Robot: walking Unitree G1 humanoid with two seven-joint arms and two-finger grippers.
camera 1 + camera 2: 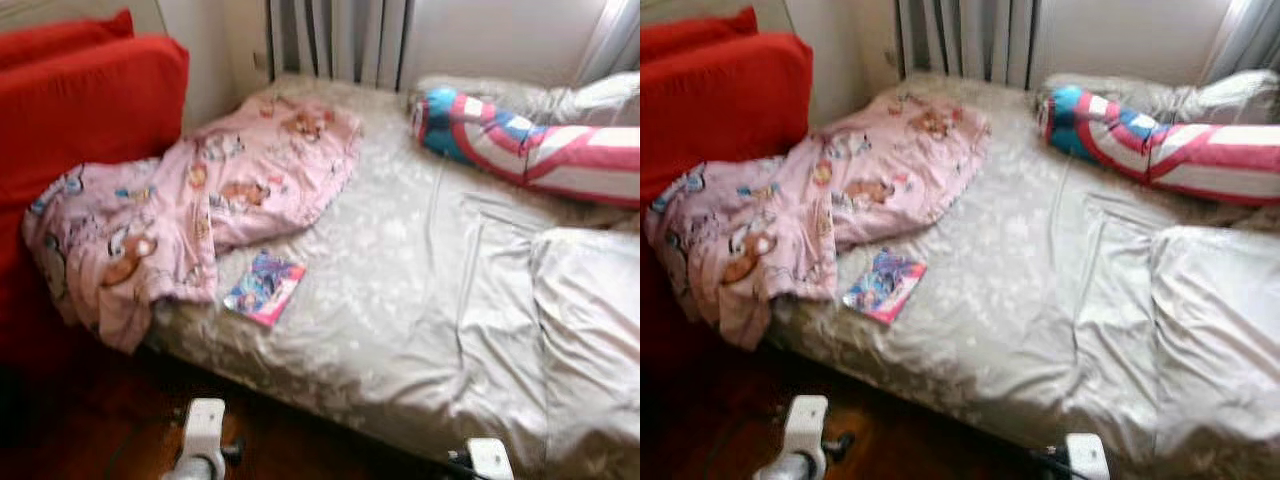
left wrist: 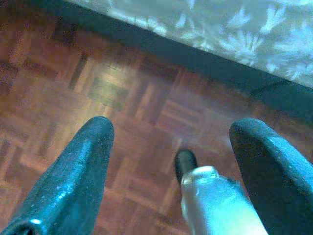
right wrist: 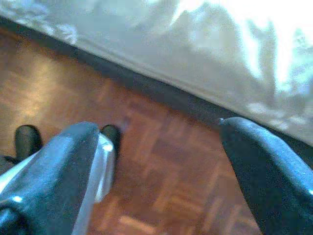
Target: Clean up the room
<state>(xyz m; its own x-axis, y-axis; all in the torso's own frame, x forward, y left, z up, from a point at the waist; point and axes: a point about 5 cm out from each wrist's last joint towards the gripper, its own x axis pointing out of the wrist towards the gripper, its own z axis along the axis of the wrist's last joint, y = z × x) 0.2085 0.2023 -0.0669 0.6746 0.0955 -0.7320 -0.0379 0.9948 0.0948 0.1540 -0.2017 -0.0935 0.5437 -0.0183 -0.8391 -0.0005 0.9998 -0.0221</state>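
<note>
Progress: by my read, barely begun. The bed (image 1: 400,290) was unmade and nothing on it looked sorted yet.
Blanket: pink blanket (image 1: 190,210) lay bunched over the bed's left side, one end hanging off the near edge beside the red sofa (image 1: 90,100).
Book: a small bright book (image 1: 264,287) lay flat on the sheet, just beside the blanket's lower edge and near the bed's front edge.
Bolster: striped bolster (image 1: 530,145) lay across the far right of the bed, near the curtain.
Other blanket: pale blanket (image 1: 590,330) at the near right, rumpled, on the sheet.
Left to do: likely the book lifted off, the blanket spread or folded, the bolster and pale blanket squared up. A judgement only.
Left gripper (image 2: 171,161): hung low over the parquet floor (image 2: 63,83), short of the bed edge. Jaws stood wide apart, holding nothing, touching nothing.
Right gripper (image 3: 156,166): likewise low over the floor by the bed's side. Jaws wide apart, empty, clear of the sheet.
Arms: both wrists showed at the bottom of the head view, below the mattress line, well apart from book and blanket.
Nearest job: the book sat closest to the left arm, so probably the first reach.
</note>
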